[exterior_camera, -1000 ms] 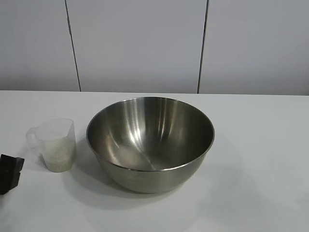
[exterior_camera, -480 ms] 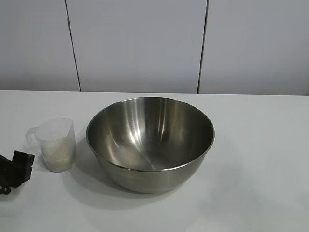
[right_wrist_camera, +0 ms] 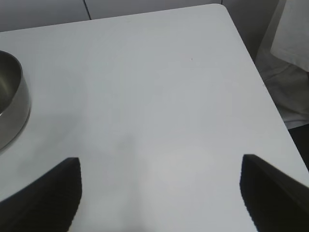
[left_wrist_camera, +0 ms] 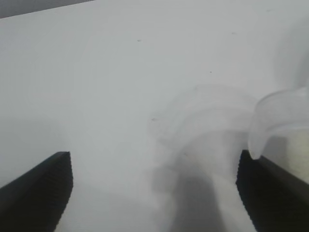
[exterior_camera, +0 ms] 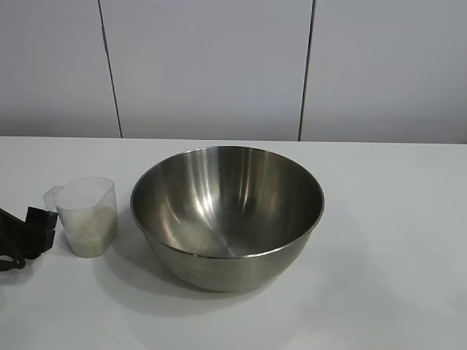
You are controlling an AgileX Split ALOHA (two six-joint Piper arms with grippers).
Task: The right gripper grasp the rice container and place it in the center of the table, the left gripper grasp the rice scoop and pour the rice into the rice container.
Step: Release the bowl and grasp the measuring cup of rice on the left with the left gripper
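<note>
At the far left edge of the exterior view, the left gripper (exterior_camera: 33, 227) is being held low over the tabletop (exterior_camera: 394, 240), with its jaws spread wide and nothing clasped between them. It is being shown just beside the handle of the rice scoop (exterior_camera: 87, 216), and whether the two are touching cannot be told. In the left wrist view, the left gripper (left_wrist_camera: 154, 193) is being seen with its two dark fingers (left_wrist_camera: 41, 186) set well apart, and the blurred handle of the rice scoop (left_wrist_camera: 282, 116) is lying by the right one. The scoop is standing upright on the tabletop, and the rice (exterior_camera: 91, 230) is filling its lower part. Just to its right, the rice container (exterior_camera: 227, 213) is sitting upright near the middle of the tabletop, apart from the scoop. In the right wrist view, the right gripper (right_wrist_camera: 159, 193) is being held wide open over bare tabletop, nothing being gripped, with the rim of the rice container (right_wrist_camera: 12, 104) lying off to one side.
</note>
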